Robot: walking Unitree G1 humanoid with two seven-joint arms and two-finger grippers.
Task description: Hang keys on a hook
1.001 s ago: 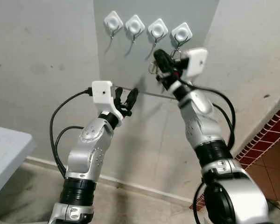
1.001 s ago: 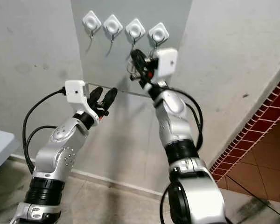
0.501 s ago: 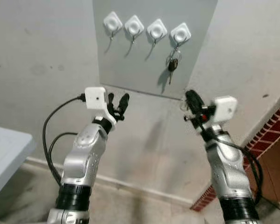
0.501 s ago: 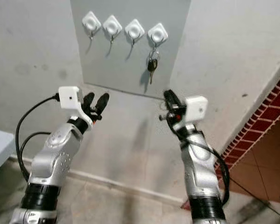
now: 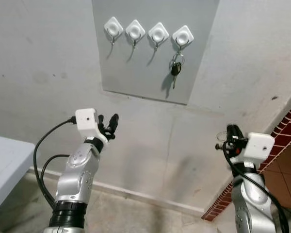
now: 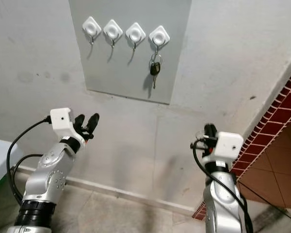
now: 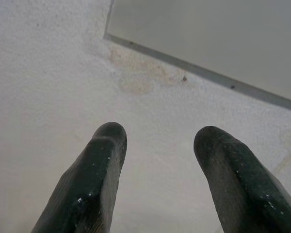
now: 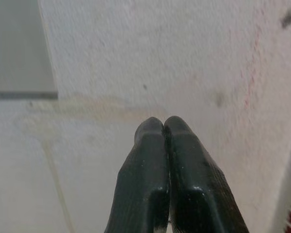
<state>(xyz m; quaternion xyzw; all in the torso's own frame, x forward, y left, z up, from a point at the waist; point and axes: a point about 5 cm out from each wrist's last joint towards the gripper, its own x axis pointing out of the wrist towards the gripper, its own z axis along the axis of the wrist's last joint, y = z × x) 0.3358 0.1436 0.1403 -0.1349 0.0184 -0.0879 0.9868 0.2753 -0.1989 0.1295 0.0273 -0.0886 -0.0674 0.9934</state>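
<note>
The left gripper [image 5: 107, 125], fingers spread, had sunk below the panel [image 5: 136, 73]. The keys [image 5: 175, 69] hung from the hook [image 5: 183, 36] by the panel's right edge. The right gripper [image 5: 231, 132], pressed together and empty, had dropped away: hanging looked done

Keys [image 5: 175, 69] hanging from rightmost hook [image 5: 183, 36]

A pale plaster wall [image 5: 43, 58] with faint stains carries a smooth grey panel [image 5: 136, 68] set flat against it. At the robot's far left a white table [image 5: 5, 160] juts in, and red tiling [image 5: 286, 131] shows at the right above the floor [image 6: 116, 213].
</note>
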